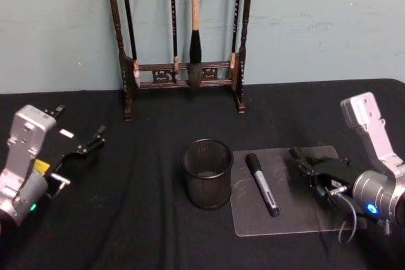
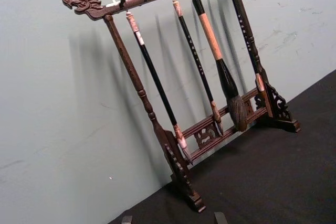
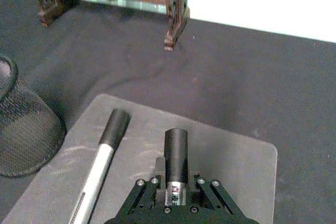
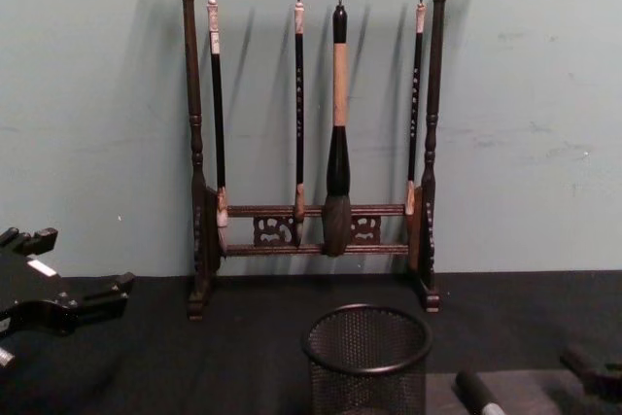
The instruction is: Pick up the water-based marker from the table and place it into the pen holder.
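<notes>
The right gripper (image 1: 297, 154) hovers over the grey patch of the table (image 1: 145, 238), fingers together, just right of the marker (image 1: 262, 183) lying flat beside the pen holder (image 1: 207, 174); the left gripper (image 1: 79, 126) sits far left, fingers apart

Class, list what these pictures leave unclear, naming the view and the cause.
- Black-capped grey marker: lettering too small in head view; right wrist view's bottom edge cuts its barrel.
- Black wire-mesh pen holder: base cut by chest view's bottom edge.
- Right gripper, beside the marker: cropped by chest view's right edge.
- Left gripper, parked left: mostly cut by left wrist view's bottom edge.
</notes>
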Robot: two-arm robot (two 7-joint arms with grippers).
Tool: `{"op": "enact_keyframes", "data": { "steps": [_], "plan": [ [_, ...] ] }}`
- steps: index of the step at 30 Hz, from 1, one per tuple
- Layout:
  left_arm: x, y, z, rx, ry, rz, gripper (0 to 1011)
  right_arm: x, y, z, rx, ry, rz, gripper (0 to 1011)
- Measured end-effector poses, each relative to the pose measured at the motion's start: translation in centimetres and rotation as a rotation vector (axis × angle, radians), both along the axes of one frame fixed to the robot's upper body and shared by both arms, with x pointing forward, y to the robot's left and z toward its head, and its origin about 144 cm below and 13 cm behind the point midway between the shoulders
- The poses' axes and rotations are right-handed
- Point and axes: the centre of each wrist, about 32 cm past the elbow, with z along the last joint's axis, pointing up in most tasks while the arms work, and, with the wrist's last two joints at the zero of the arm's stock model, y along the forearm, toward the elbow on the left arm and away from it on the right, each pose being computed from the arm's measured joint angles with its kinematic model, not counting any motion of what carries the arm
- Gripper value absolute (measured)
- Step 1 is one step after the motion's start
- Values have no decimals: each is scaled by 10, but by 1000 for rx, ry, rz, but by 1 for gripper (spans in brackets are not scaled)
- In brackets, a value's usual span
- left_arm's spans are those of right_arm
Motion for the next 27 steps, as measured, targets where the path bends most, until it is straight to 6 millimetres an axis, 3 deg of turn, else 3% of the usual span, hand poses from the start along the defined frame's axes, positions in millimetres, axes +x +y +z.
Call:
{"op": "enact_keyframes", "data": {
  "steps": [15,19,27],
  "plan": [
    [0,0,0,0,0,0,1009,7,0,21,91,-155,37,241],
    [0,0,0,0,0,0,1009,15,9,28,147,-262,70,241],
    [0,0,0,0,0,0,1009,26,24,30,176,-317,116,241]
  ]
}}
